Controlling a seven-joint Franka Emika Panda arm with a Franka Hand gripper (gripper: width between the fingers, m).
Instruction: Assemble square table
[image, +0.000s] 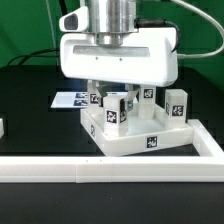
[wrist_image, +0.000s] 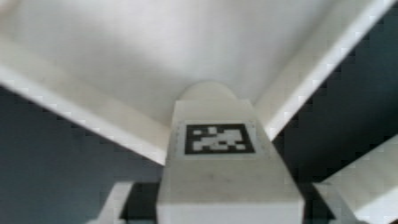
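Note:
The square table's white top (image: 150, 140) lies upside down in the middle of the black table. Four tagged white legs stand on it. My gripper (image: 110, 98) comes down from above and is shut on the leg (image: 111, 110) at the corner nearest the exterior camera. In the wrist view this leg (wrist_image: 219, 135) stands upright between my fingers (wrist_image: 128, 203), over a corner of the top (wrist_image: 89, 100). The other three legs (image: 148, 104) (image: 178, 103) stand free, two of them farther to the exterior view's right.
The marker board (image: 70, 99) lies flat behind the top on the exterior view's left. A long white L-shaped border rail (image: 100, 172) runs along the front and up the right side. A small white piece (image: 2, 127) shows at the left edge.

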